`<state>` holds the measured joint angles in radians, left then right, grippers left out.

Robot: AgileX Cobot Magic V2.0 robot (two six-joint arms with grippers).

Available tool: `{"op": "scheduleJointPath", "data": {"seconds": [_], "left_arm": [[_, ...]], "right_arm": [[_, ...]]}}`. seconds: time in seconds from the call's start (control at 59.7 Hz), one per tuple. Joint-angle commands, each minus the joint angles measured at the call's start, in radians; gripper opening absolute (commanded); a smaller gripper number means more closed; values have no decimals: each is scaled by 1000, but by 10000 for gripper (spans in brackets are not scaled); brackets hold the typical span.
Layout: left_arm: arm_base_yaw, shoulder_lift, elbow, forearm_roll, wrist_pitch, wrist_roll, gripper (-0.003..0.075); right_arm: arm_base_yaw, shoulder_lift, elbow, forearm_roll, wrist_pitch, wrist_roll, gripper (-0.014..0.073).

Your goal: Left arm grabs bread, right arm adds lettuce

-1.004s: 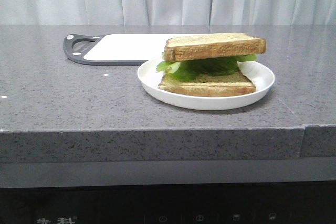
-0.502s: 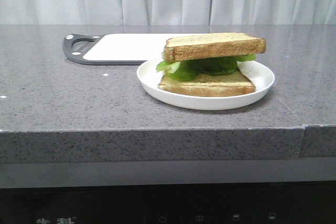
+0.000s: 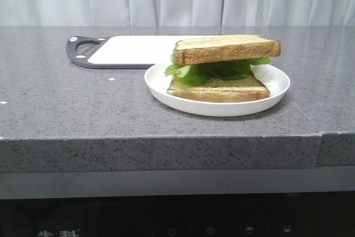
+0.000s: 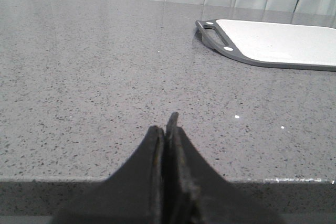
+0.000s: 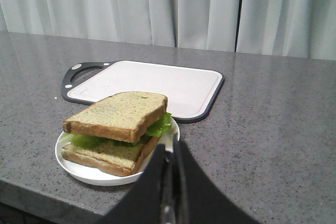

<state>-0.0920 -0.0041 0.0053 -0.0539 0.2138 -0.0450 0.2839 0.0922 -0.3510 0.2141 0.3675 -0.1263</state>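
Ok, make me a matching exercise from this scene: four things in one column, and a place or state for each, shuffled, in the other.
Things:
1. bread
2. lettuce
3. plate
4. cutting board

Places or states:
A. lies flat on the counter behind the plate, nothing on it
B. sits on the counter, holding the whole stack
C. top layer of the stack
D. sandwiched between two slices, poking out at the edges

Pairs: 1-C, 2-D, 3-B, 4-A
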Motion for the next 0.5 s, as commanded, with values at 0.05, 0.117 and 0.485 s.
{"op": "scheduleJointPath", "data": {"seconds": [0.05, 0.117, 0.485], "left_arm": [[2, -19, 4, -7, -89, -10, -21], [2, -19, 4, -7, -89, -10, -21], [2, -19, 4, -7, -89, -10, -21]], "right_arm": [[-6, 9, 10, -8, -117, -2, -60], [-20, -5, 57, -33, -161, -1, -60], [-199, -123, 363, -49, -298, 96, -60]]}}
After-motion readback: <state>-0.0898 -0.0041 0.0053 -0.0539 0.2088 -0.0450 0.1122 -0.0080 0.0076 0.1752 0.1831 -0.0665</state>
